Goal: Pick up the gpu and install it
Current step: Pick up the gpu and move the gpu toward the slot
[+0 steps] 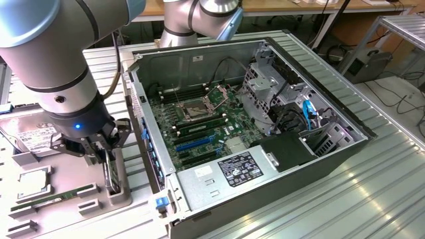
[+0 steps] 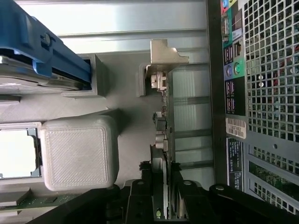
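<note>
Robotics workshop: open computer case on ribbed metal bench, two robot arms.

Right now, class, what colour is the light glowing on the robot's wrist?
Blue; the light shows best in the exterior view.

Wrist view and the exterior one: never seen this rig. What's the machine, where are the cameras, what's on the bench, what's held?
It is two robot arms, the near one ending in a two-fingered claw. The exterior view is from a camera off the arms, looking down on the bench; the wrist view is from a camera on the wrist, looking along the claw. On the bench lies an open computer case. Beside it a grey tray holds a hard drive, a RAM stick and the gpu, standing on edge in a slot. The claw is closed on the gpu's two faces.
</note>
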### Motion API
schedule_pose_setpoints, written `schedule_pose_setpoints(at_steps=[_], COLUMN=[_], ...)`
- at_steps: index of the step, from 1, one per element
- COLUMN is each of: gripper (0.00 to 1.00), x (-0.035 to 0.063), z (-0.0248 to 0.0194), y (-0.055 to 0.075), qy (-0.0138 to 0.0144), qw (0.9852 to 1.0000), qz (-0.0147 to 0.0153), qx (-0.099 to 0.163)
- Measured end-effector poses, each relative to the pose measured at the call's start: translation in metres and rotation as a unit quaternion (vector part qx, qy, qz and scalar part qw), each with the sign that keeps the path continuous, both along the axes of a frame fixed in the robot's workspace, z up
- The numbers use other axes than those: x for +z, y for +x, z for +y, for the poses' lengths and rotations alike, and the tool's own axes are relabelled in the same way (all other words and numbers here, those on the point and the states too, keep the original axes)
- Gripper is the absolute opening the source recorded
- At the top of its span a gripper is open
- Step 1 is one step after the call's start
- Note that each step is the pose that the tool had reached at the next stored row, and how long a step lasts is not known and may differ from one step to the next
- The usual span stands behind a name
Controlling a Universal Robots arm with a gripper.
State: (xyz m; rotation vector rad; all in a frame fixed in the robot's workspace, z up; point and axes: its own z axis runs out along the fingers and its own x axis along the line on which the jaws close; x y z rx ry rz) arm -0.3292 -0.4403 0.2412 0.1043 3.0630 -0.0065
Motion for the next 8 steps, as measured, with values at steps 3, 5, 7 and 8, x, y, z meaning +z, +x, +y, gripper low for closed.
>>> schedule_pose_setpoints(at_steps=[3,5,7,8], gripper=[0.27,0.27,0.27,0.27], x=[0.0000,0.0000,0.0000,0.0000], z=[0.0000,0.0000,0.0000,0.0000], y=[0.0014,0.0025,0.0036,0.0041], qy=[0.0000,0.0001,0.0002,0.0002], qw=[1.0000,1.0000,1.0000,1.0000], qz=[0.0002,0.0004,0.0007,0.0008], qx=[0.002,0.003,0.003,0.004])
